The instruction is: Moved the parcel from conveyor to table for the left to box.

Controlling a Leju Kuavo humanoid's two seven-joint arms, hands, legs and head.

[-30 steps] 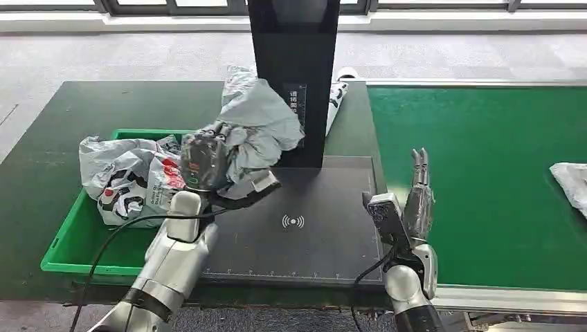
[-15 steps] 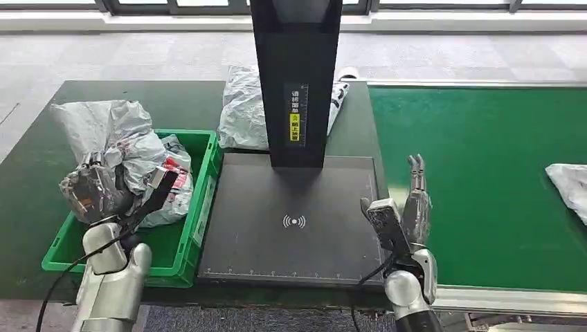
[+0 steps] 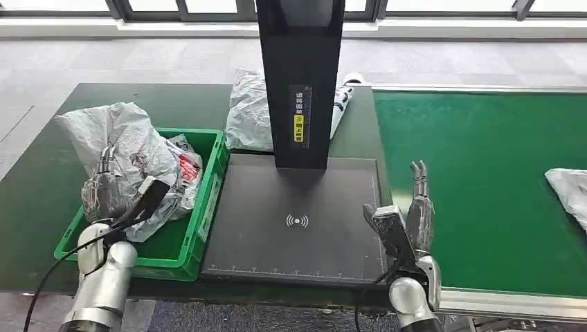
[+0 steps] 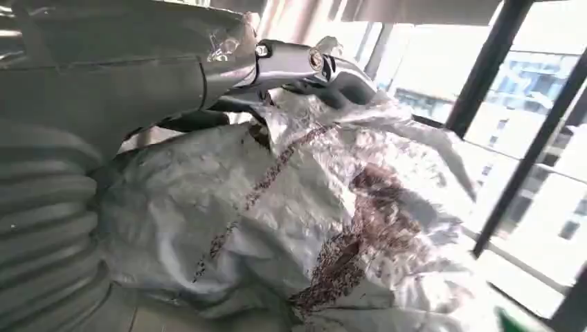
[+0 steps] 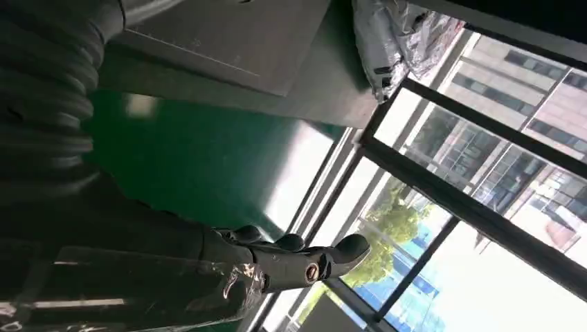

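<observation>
A crumpled grey-white parcel (image 3: 135,145) with red and black print lies in the green box (image 3: 208,200) at the table's left. My left hand (image 3: 104,188) stands against the parcel's near side with its fingers (image 3: 107,159) stretched out roughly level. In the left wrist view the fingers (image 4: 311,66) reach out straight over the parcel (image 4: 332,228) without closing on it. At the near edge of the green conveyor (image 3: 484,180), my right hand (image 3: 414,211) is held upright, fingers apart and empty. It appears from behind in the right wrist view (image 5: 291,259).
A black scanner stand (image 3: 301,83) rises from the dark scan pad (image 3: 297,221) in the table's middle. Another grey parcel (image 3: 248,114) lies behind the stand. A further parcel (image 3: 569,188) sits on the conveyor at the far right.
My left arm swung the parcel from in front of the stand over to the green box, and its fingers have gone from clenched to straight. The right hand stayed put.
</observation>
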